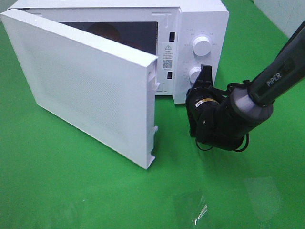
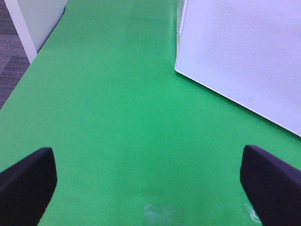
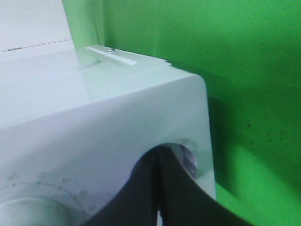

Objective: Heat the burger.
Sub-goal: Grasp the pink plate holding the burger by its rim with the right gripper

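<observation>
**Burger in the oven, right gripper closed at the lower knob**

High view: the microwave (image 1: 202,19) stands with its door (image 1: 90,86) partly open. A brown domed shape, dim in the dark cavity, appears to be the burger (image 1: 106,29). The right gripper (image 1: 205,72) is outside the cavity at the control panel. Its tips are at the lower knob (image 1: 194,74), well to the right of the burger.

Left wrist view: the left gripper (image 2: 146,162) hangs over the green cloth (image 2: 117,94) with its fingers spread wide and holding nothing. The burger is out of sight here.

Right wrist view: the right gripper's dark fingers (image 3: 141,188) are pressed together, their tips at the knob. The burger is hidden.
</observation>
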You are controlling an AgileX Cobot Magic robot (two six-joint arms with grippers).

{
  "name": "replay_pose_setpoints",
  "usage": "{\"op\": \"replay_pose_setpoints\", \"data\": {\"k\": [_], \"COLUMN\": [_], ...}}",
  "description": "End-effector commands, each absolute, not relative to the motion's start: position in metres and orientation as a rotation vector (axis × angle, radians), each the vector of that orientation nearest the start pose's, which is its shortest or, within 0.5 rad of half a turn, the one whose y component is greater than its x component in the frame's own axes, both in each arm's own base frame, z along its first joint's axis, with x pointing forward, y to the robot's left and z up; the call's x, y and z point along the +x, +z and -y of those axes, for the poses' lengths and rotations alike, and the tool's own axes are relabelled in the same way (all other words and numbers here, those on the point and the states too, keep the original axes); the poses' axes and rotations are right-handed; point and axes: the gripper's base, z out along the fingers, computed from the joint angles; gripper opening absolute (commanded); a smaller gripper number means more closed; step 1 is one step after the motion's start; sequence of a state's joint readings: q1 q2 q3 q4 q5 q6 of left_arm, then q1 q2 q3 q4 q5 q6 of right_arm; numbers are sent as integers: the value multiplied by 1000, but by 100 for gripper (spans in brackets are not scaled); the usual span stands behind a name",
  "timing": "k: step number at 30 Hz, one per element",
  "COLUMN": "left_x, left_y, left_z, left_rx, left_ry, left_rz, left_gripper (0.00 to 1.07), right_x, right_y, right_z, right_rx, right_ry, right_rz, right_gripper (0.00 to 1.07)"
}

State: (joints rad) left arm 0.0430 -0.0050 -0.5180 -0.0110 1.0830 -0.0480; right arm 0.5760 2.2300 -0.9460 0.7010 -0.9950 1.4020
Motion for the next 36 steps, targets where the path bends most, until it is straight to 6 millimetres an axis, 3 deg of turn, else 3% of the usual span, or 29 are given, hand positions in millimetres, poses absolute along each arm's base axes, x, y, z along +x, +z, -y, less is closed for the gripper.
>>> {"op": "replay_pose_setpoints", "data": {"k": [1,7,15,24,26,36], "left_x": [-9,-9,-9,-9,-9,-9], "left_y": [281,281,281,281,281,281], "left_z": [2,2,2,1,1,1], "left_rx": [-98,-98,-98,-98,-98,-98], "left_ry": [-23,-23,-22,-21,-21,-21], "left_rz": [-2024,-2024,-2024,-2024,-2024,-2024], "left_gripper": [98,98,98,98,98,98], "right_x": [381,374,345,325,316,292], "right_y": [122,119,104,106,105,120], "right_z": [-161,-160,-177,-185,-184,-177], "right_rx": [1262,1302,1406,1430,1434,1363], "right_ry": [1268,1258,1283,1280,1262,1243], "right_rz": [-1047,-1097,-1219,-1318,-1419,-1585], "right_gripper": [0,0,0,0,0,0]}}
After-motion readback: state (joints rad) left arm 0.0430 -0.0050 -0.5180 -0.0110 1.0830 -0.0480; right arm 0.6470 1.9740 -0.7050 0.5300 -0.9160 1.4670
